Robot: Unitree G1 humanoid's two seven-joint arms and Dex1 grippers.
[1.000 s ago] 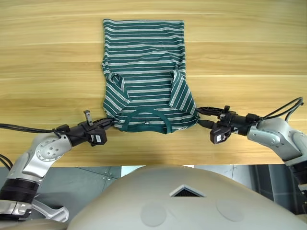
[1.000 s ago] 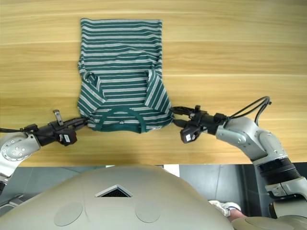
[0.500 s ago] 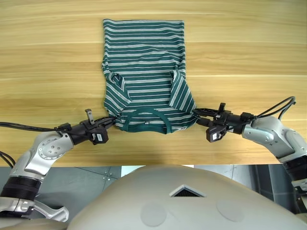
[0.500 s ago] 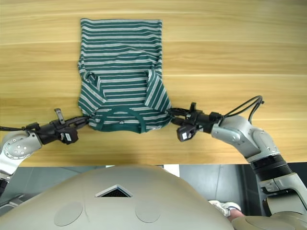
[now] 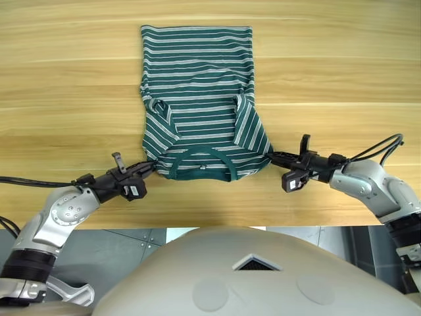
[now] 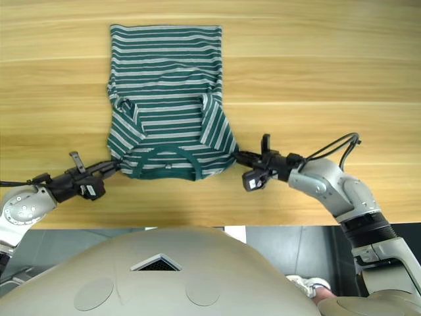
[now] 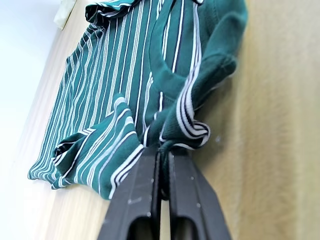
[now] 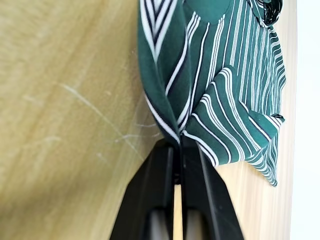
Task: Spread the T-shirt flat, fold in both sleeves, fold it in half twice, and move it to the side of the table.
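The left gripper [image 7: 162, 150] has its two fingers pressed together on a bunched fold of the T-shirt [image 5: 197, 85] at the near shoulder corner on the robot's left. The right gripper [image 8: 177, 142] is likewise closed tight on the opposite shoulder corner, with striped cloth pinched between its tips. From either wrist view I cannot tell whether each pinch takes every layer or only the top ones.

Over the last second the right gripper, already at the corner, has closed its fingers on the cloth. The left arm has barely moved, already sitting at its corner. The collar edge now looks drawn slightly taut between the two grips. With both near corners held, the first half fold seems ready to begin, probably by carrying the collar end toward the far hem.

The shirt is dark green with thin white stripes. It lies in the middle of the wooden table [image 5: 329, 66], collar toward the robot and hem at the far side. Both sleeves are folded in over the body, leaving a long shape, a little wider at the shoulders.
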